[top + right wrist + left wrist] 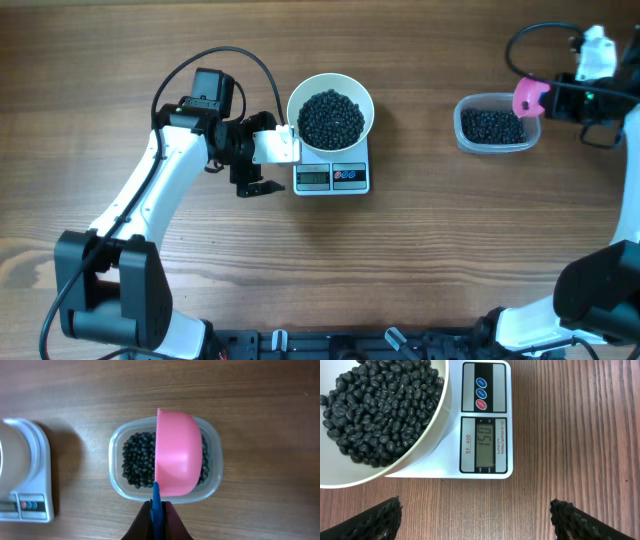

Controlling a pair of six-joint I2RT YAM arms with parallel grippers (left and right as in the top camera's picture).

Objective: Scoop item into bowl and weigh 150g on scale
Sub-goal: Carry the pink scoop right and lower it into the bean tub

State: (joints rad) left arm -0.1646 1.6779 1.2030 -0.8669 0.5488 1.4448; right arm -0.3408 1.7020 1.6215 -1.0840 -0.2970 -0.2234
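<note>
Beans [332, 118] fill the bowl [293, 112] on the scale [331, 178], which the bowl mostly hides. The sideways display [486, 444] seems to read 150. Beside the scale, the left gripper [477, 522] gapes wide and empty, with only its fingertips showing. Well right of the scale, the right gripper [157, 515] clamps the scoop [177, 452] by its handle [156, 497] over the tub [116, 455], covering some of the beans there.

beans [332, 118] blk | bowl [331, 77] wht | scale [331, 178] wht | scoop [175, 455] pink, hdl [156, 504] blue | table [450, 250] brn woodgrain
</note>
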